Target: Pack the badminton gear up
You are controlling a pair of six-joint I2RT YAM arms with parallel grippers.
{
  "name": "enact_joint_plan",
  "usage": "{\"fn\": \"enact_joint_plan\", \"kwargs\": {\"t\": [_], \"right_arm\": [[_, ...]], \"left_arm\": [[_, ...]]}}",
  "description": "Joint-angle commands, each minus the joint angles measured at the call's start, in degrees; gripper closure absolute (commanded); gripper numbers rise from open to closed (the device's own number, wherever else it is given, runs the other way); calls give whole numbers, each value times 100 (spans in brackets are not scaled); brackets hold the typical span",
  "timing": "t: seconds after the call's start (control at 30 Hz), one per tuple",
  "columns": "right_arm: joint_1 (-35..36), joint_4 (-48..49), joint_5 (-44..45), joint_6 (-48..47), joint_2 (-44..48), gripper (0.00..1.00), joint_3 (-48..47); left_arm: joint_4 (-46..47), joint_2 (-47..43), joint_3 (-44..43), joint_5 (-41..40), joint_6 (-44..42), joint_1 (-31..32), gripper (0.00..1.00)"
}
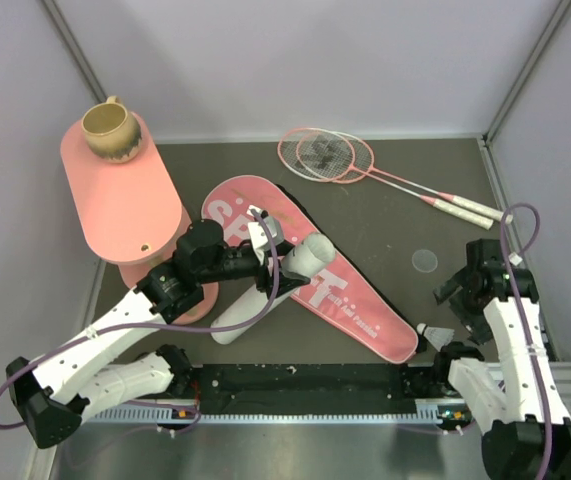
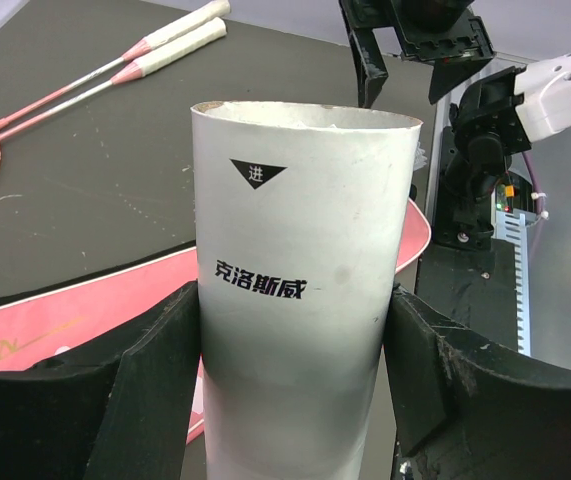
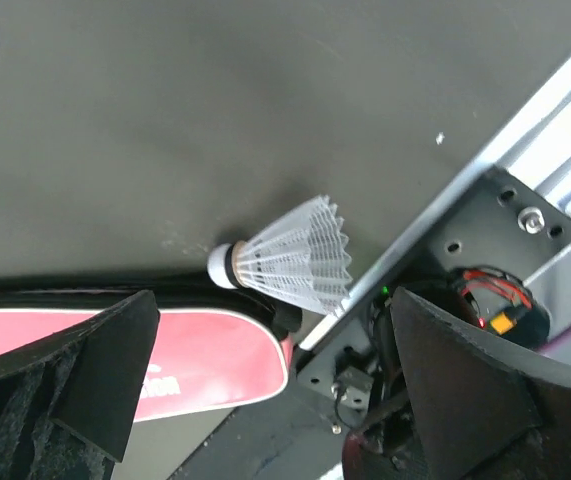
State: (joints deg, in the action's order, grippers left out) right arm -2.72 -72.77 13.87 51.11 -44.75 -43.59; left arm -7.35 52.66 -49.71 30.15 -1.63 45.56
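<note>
Pink bag (image 1: pixel 310 270) lay diagonally across centre frame on a dark grey mat (image 1: pixel 395 215), wide end upper left, narrow end lower right, white lettering facing up. One tube (image 1: pixel 303 260), white, crossed the bag's left edge, open end raised toward centre frame, other end down by the lower-left mat. Left gripper (image 1: pixel 265 240) was clamped on the tube, a black finger (image 2: pixel 155 370) pressed to each side just below the printed characters.

Right gripper (image 1: pixel 455 300) hung at right of frame, fingers (image 3: pixel 95 370) spread wide with nothing between them. One shuttlecock (image 3: pixel 290 255) lay on its side on the mat below it, cork end toward the bag's narrow end and just beside it, feathers toward the right arm. In the top view the shuttlecock (image 1: pixel 433 335) sat between the bag tip and the right arm's base.

Two rackets (image 1: pixel 340 158) rested at upper centre, heads overlapping, handles angled toward the right, well apart from the bag. One small clear disc (image 1: pixel 425 260) lay on the mat between the rackets and the right gripper.

One pink oval table (image 1: pixel 125 200) filled the upper left, close beside the left arm and the bag's wide end. One tan mug (image 1: pixel 113 130) stood upright on its far end. Pale lilac walls (image 1: pixel 315 60) closed in the back and both sides.
</note>
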Motion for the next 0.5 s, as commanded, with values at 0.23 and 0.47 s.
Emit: {"fn": "enact_joint_plan", "kwargs": {"t": [0.23, 0.47], "right_arm": [[-449, -291, -946, 13, -1000, 1, 43], [-457, 754, -1894, -101, -1246, 7, 869]], "left_arm": [[314, -186, -170, 26, -22, 85, 98], [340, -186, -161, 70, 5, 111, 98]]}}
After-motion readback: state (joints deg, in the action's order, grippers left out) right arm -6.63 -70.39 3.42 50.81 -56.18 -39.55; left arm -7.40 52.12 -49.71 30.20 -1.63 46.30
